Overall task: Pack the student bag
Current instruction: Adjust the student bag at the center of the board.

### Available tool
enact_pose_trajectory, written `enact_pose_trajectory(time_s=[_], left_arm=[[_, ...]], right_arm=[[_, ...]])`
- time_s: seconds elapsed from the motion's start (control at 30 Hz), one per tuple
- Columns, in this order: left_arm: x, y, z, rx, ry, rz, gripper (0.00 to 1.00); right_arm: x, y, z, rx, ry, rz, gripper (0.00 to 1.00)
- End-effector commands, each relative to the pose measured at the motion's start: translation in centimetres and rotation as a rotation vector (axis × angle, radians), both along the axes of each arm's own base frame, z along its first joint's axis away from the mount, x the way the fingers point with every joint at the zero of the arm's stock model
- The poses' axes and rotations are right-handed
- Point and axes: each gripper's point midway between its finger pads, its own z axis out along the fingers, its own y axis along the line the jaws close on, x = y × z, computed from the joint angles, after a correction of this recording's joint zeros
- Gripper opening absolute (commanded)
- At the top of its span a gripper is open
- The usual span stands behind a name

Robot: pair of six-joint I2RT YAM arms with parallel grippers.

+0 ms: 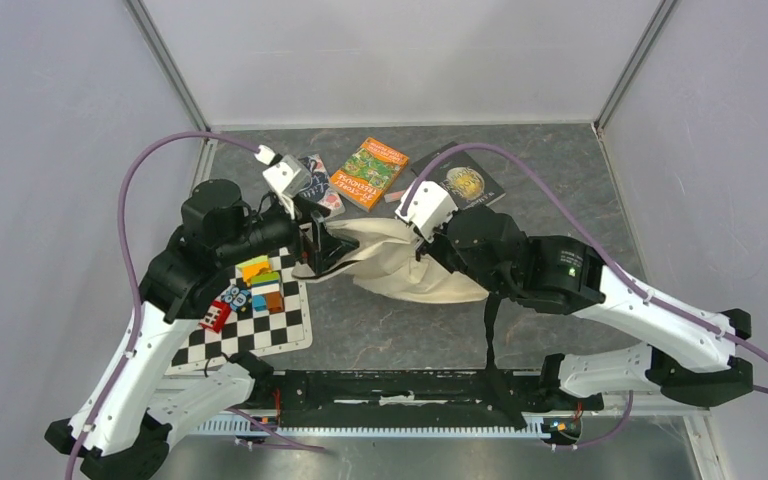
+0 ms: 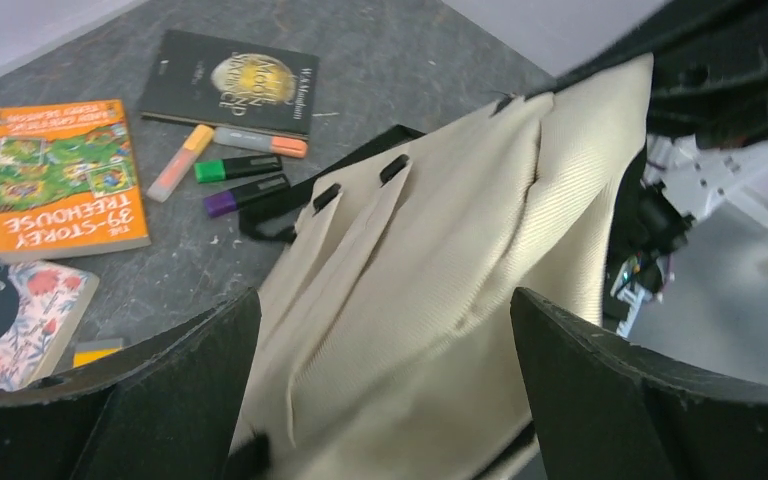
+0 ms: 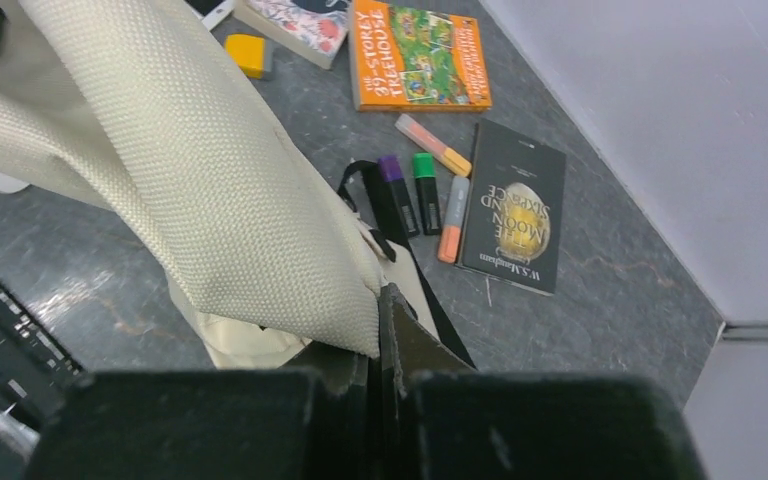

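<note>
Checkered mat (image 1: 282, 336) at the far left of the tabletop (image 1: 390, 335), small coloured blocks (image 1: 257, 284) on it.

Left gripper (image 2: 384, 330): jaws spread wide and holding nothing. They straddle the nine o'clock end of the bag (image 1: 400, 268), with cream cloth lying loose between them.

The bag sits mid-tabletop between the two arms. It is slumped, partly lifted, with black loops along one edge. I cannot tell whether the mouth is open.

Right gripper (image 3: 384, 345): jaws clenched on a fold of the bag's cloth at its three o'clock side, holding that side up off the surface.

At twelve o'clock of the bag, all outside it: floral book (image 1: 320, 187), orange book (image 1: 368, 172), four highlighters (image 2: 238, 168), black book (image 1: 466, 183).

Judgement: the step is getting the mouth open, and packing has not begun.

- Right keeps its pinch firm and high so the cloth stays taut.
- Left should go for the zipper edge or a black loop, not a flat panel, since thin cloth slips.
- Once gripped, pull toward nine o'clock, away from right, to spread the opening.
- Risk: dragging the whole bag onto the mat instead.
</note>
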Motion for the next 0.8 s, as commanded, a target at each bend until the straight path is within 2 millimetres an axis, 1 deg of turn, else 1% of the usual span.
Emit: enact_pose_trajectory(time_s=[0.0,0.13,0.27,0.33,0.4,0.53,0.63,0.77], left_arm=[[-1.7,-1.0,0.6,0.044,-0.173,-0.192,1.00],[-2.6,-1.5,1.0,0.030,-0.196,-0.254,1.00],[-3.7,-2.0,1.1,0.006,-0.178,-0.323,1.00],[-3.9,-2.2,0.8,0.002,-0.161,-0.337,1.00],[-3.7,-2.2,-0.2,0.018,-0.137,-0.330,1.00],[-2.4,-1.8,-3.3,0.083,-0.072,-0.276,1.00],[-2.0,-1.6,-4.5,0.111,-0.069,-0.258,1.00],[-1.0,-1.2,-5.3,0.142,-0.099,-0.207,1.00]], right_arm=[[-0.7,-0.2,2.8,0.025,0.017,0.052,0.00],[-0.1,-0.5,3.2,0.040,0.025,0.024,0.00],[1.0,-1.0,2.4,0.018,0.034,-0.029,0.00],[1.4,-1.1,2.1,0.014,0.041,-0.043,0.00],[1.6,-0.9,2.0,0.021,0.050,-0.043,0.00],[1.6,0.0,1.5,0.044,0.079,-0.022,0.00],[1.7,0.6,1.0,0.052,0.096,-0.010,0.00],[1.7,1.4,1.0,0.069,0.114,0.018,0.00]])
